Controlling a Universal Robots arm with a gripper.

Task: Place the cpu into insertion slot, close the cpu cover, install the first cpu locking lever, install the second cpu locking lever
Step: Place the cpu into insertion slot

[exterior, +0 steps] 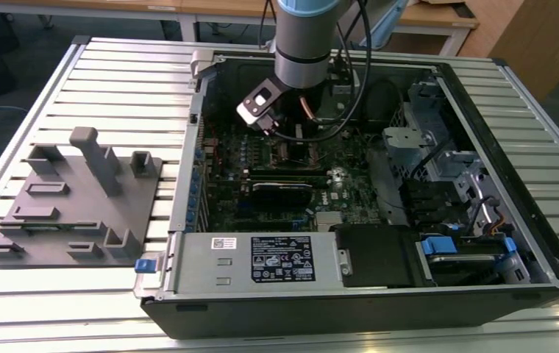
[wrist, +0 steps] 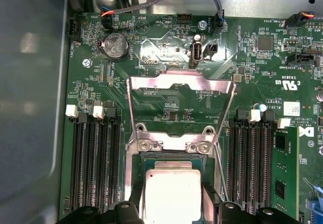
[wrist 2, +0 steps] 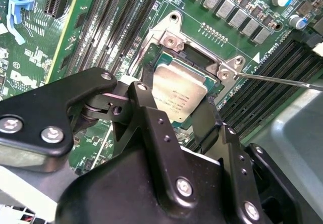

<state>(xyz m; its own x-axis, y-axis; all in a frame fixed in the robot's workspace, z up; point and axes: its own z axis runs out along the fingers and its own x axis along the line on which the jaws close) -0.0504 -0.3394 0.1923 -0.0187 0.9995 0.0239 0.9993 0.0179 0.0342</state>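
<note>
The cpu (wrist 2: 181, 88) is a small silver square lying level in the insertion slot (wrist 2: 165, 61) on the green motherboard. My gripper (wrist 2: 176, 108) is shut on the cpu, one black finger (wrist 2: 146, 100) against each of two opposite edges. In the first wrist view the cpu (wrist: 173, 193) sits between the fingertips (wrist: 135, 209), within the slot's metal rim (wrist: 133, 173). The cpu cover (wrist: 181, 84) stands swung open beyond the slot. A thin locking lever (wrist: 220, 176) rises beside the slot, and a second lever (wrist 2: 282, 80) sticks out sideways. In the exterior view my gripper (exterior: 294, 141) hangs inside the computer case.
Black memory slots (wrist: 93, 163) flank the socket on both sides. A silver power-supply box (exterior: 260, 261) fills the case's near side and a drive cage (exterior: 437, 165) its right. On the exterior view's left, a grey fixture plate (exterior: 73, 198) lies on the slatted table.
</note>
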